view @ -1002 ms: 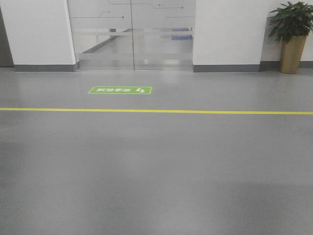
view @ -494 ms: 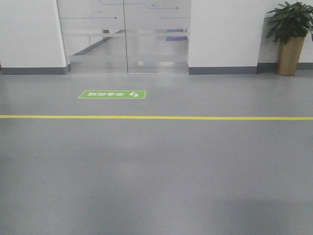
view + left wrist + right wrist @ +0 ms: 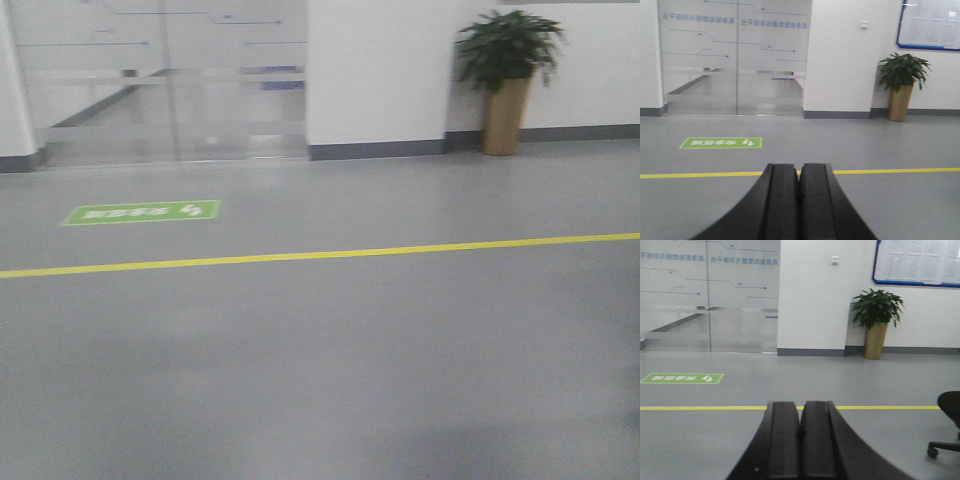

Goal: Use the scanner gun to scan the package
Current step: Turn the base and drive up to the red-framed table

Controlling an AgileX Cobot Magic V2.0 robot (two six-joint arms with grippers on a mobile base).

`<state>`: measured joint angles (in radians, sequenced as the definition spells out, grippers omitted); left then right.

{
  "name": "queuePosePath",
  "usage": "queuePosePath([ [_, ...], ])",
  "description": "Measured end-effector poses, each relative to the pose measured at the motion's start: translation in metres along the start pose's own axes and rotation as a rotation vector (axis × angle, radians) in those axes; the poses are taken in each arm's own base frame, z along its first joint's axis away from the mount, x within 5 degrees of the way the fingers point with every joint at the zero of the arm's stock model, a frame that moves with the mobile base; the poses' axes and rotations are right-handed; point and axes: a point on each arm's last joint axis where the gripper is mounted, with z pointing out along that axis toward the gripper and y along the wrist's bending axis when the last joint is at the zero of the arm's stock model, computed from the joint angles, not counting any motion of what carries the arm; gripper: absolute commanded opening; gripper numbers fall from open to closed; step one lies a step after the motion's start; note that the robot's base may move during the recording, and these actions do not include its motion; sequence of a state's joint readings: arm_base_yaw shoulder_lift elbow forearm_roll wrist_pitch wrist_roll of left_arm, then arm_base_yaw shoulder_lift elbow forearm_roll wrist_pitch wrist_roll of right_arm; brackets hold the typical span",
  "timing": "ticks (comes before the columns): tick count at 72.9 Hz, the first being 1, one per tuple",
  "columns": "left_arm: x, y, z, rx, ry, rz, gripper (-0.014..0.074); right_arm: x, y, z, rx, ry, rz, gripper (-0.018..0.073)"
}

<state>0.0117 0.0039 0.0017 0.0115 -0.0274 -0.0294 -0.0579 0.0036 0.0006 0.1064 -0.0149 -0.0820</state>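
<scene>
The package and the scanner gun are out of view in every frame. My left gripper (image 3: 800, 167) is shut, its two black fingers pressed together with nothing between them, pointing across a grey floor. My right gripper (image 3: 800, 405) is likewise shut and empty, aimed over the same floor. Neither gripper shows in the front view.
A yellow floor line (image 3: 320, 254) runs across the grey floor, with a green floor sign (image 3: 141, 212) beyond it. Glass doors (image 3: 165, 85) stand at the back left and a potted plant (image 3: 506, 80) at the back right. An office chair base (image 3: 946, 432) sits at the right edge.
The front view has swung to the right: the green sign, glass doors and plant have all shifted left in the frame, and the yellow line now slopes slightly.
</scene>
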Motion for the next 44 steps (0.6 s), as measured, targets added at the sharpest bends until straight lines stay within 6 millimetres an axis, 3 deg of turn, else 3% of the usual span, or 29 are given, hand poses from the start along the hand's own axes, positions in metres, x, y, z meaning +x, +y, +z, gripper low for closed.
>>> queuePosePath([
  [44, 0.0, 0.0, 0.0, 0.0, 0.0, 0.0, -0.0111, 0.0, 0.0, 0.0, 0.0, 0.0, 0.0, -0.0168],
])
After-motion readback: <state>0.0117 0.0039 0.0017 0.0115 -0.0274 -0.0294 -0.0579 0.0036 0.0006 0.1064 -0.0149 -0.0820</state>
